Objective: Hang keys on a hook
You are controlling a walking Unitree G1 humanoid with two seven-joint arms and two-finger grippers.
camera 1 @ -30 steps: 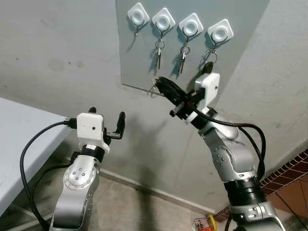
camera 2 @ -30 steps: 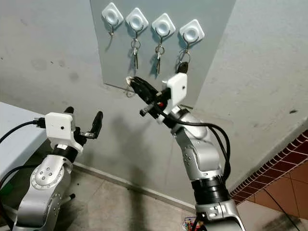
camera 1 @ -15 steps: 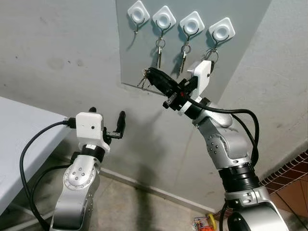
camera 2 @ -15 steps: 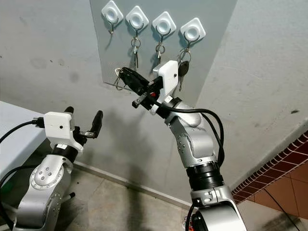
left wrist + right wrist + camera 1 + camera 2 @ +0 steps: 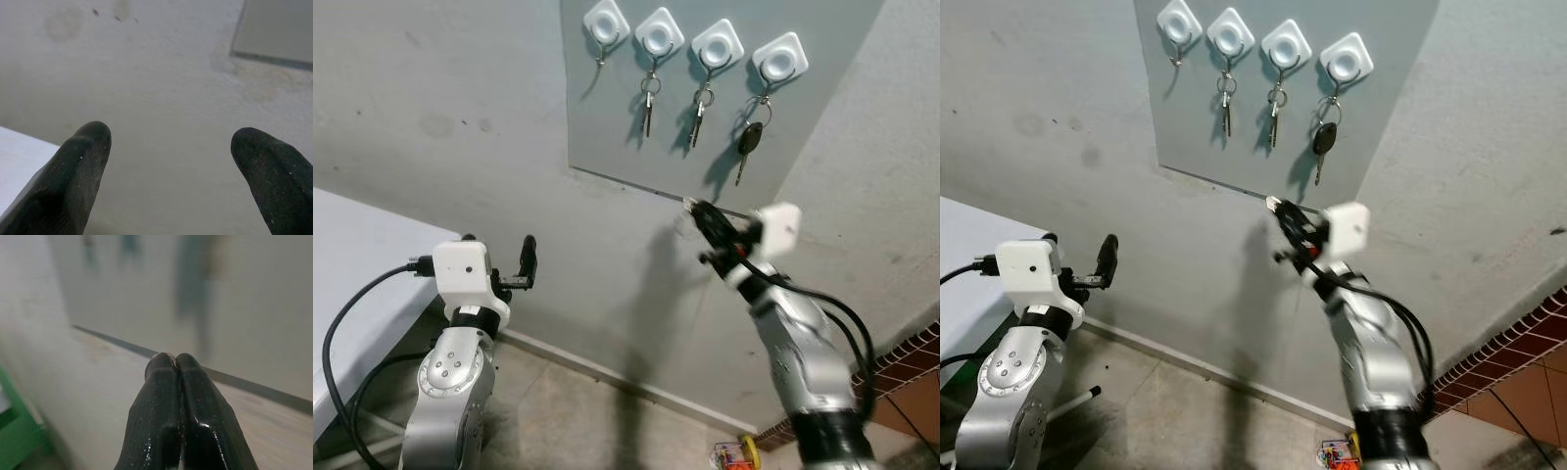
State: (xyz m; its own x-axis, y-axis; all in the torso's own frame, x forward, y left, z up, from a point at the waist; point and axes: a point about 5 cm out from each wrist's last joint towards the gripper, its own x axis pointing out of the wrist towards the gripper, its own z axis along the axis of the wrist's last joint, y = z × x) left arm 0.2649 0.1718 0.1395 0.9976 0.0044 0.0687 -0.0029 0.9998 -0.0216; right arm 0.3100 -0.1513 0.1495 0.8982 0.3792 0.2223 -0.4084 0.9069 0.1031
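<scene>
A grey panel [image 5: 607,117] is fixed to the wall [image 5: 431,98] in the upper middle of the frame, and four white square hooks run in a row along its top edge. The first hook [image 5: 605,22], at the left end of the row, hangs bare. The second hook [image 5: 658,31] carries a silver key [image 5: 648,110] on a ring, the third hook [image 5: 717,44] carries another silver key [image 5: 698,116], and the fourth hook [image 5: 779,59], at the right end, carries a black-headed key [image 5: 748,140]. The right gripper [image 5: 697,210] is raised at the right centre of the frame, just below the panel's lower edge and beneath the black-headed key, well apart from the hooks. In its wrist view the two black fingers [image 5: 164,401] are pressed together tip to tip, with a ring of keys held between them. The left gripper [image 5: 499,260] sits at the lower left of the frame, held up in front of the bare wall, its fingers [image 5: 80,161] spread wide apart and holding nothing. A white table [image 5: 352,284] fills the left edge of the frame beside the left arm. At the bottom right, on the floor by the wall, lies a small colourful object [image 5: 734,455] too small to make out.
</scene>
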